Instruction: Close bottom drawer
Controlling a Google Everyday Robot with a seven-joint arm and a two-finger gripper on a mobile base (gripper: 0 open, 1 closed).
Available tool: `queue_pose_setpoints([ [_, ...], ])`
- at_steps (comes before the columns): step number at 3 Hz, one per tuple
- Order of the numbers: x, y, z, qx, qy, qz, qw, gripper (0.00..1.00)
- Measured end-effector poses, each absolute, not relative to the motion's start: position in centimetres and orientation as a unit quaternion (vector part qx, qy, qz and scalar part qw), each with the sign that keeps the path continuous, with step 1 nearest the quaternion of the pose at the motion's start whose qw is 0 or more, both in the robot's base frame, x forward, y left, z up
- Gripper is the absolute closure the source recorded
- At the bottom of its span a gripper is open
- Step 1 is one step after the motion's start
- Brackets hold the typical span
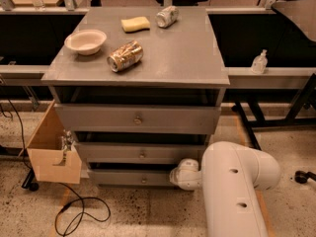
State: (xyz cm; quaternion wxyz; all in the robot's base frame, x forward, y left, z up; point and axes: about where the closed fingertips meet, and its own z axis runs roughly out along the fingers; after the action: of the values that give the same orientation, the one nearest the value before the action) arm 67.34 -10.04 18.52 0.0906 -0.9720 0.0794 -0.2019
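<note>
The bottom drawer (133, 177) is the lowest grey front of the cabinet, with a small round metal knob (143, 180). A dark gap shows above its front. My white arm (237, 191) comes in from the lower right. Its rounded wrist and the gripper (177, 176) sit against the right end of the bottom drawer front. The wrist hides the gripper's tip.
The middle drawer (142, 153) and top drawer (137, 118) sit above. On the cabinet top lie a bowl (85, 41), a crushed can (125, 56), a sponge (135, 23) and another can (167, 16). An open cardboard box (52, 149) and a cable (81, 211) lie at the left.
</note>
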Motion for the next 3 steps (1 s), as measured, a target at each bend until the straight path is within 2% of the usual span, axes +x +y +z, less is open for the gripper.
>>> queue_pose_setpoints([
  [3,67.33,-10.04,18.52,-0.972,0.079,-0.202,0.091,1.00],
])
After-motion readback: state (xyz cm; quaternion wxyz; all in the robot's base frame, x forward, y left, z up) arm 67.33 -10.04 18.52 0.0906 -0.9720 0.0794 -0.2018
